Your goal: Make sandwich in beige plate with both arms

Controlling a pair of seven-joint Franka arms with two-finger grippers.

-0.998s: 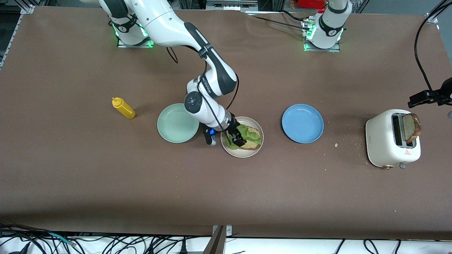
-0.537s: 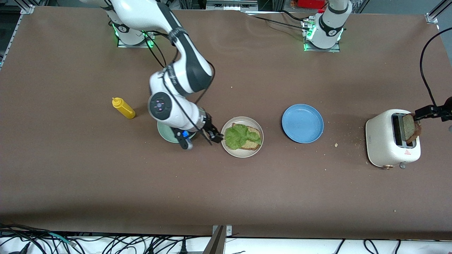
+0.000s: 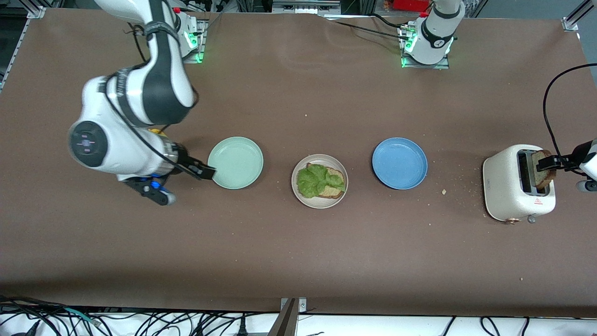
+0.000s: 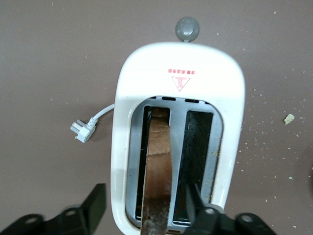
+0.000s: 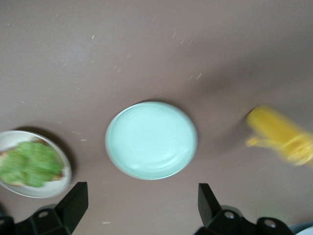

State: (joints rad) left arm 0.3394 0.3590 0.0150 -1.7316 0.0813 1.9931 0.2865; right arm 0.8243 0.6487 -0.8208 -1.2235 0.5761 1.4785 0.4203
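- The bench point(image 3: 298, 242) carries three plates in a row across its middle, and a white toaster point(image 3: 515, 184) stands toward the left arm's end.
- The right arm, the largest thing in view, has swung away from the beige plate. Its right gripper point(image 3: 201, 170) hangs over the bench just beside the mint-green plate point(image 3: 235, 162), fingers wide apart and empty. A second ago it was over the beige plate at the lettuce.
- The yellow squeeze bottle point(image 5: 281, 134) is now mostly hidden under that arm in the front view.
- The blue plate point(image 3: 399, 163) lies bare between the beige plate and the toaster.
- The beige plate point(image 3: 320, 201) sits mid-bench and holds the sandwich so far: one toast slice point(image 3: 335, 185) with a ruffled lettuce leaf point(image 3: 313, 179) lying on it, no top slice yet.
- The left gripper point(image 3: 546, 163) is at the toaster's slot, its fingers point(image 4: 193, 198) on either side of the second toast slice point(image 4: 157, 166) standing in it. They have drawn in since a second ago, but I cannot tell whether they grip yet.
- That toast looks light, stiff and crumbly. I judge it best pinched by its flat faces near the top crust, gently, and lifted straight up clear of the slot.
- The lettuce is soft and loose and could shift when the slice lands.
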